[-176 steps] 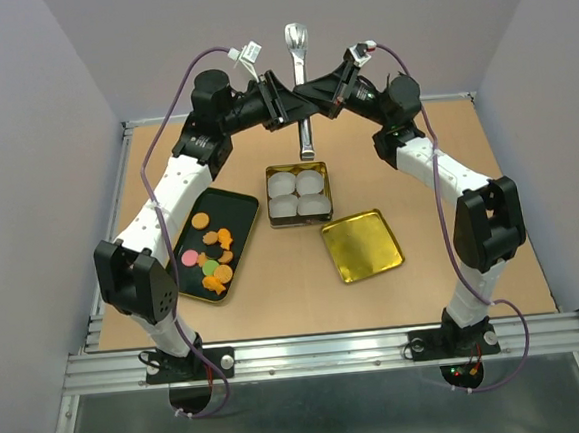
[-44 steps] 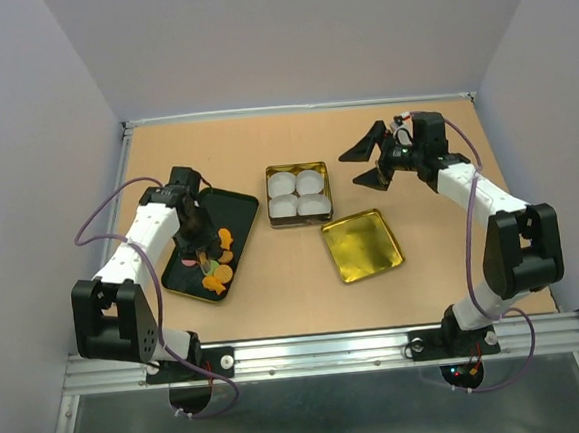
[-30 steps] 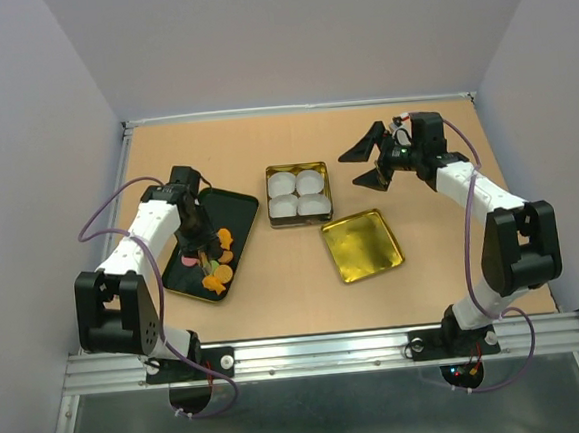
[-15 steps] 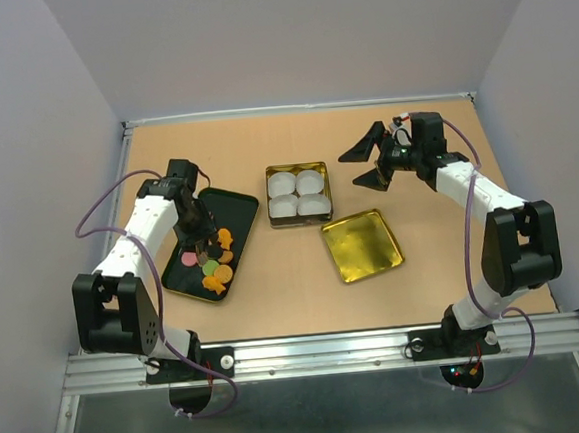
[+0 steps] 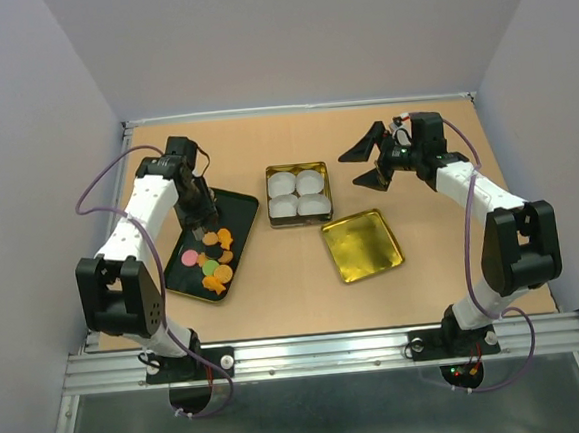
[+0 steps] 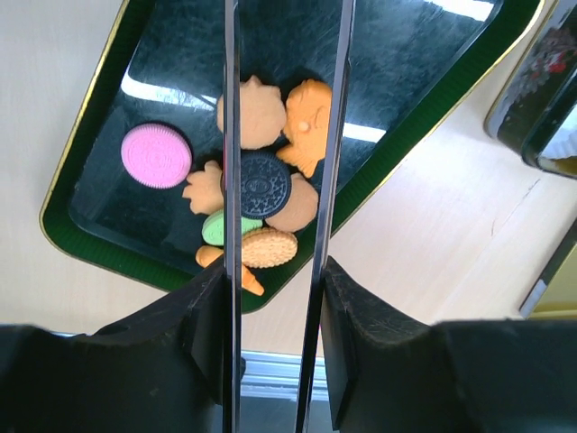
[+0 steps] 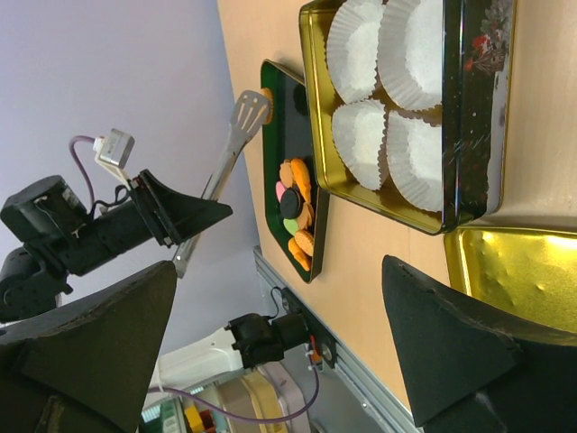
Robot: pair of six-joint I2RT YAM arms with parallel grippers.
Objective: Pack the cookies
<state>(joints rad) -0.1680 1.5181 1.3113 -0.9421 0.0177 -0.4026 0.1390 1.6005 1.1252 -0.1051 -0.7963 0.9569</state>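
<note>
Cookies lie heaped in the green tray straight beneath the left hand, which clamps metal tongs whose long blades straddle the pile, while the farther right hand gapes empty.

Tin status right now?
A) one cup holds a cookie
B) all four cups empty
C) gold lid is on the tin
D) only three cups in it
B: in the right wrist view the four white paper cups in the open tin show only bare white insides, and the cookies in view lie on the dark tray, but for one held in the tongs.
</note>
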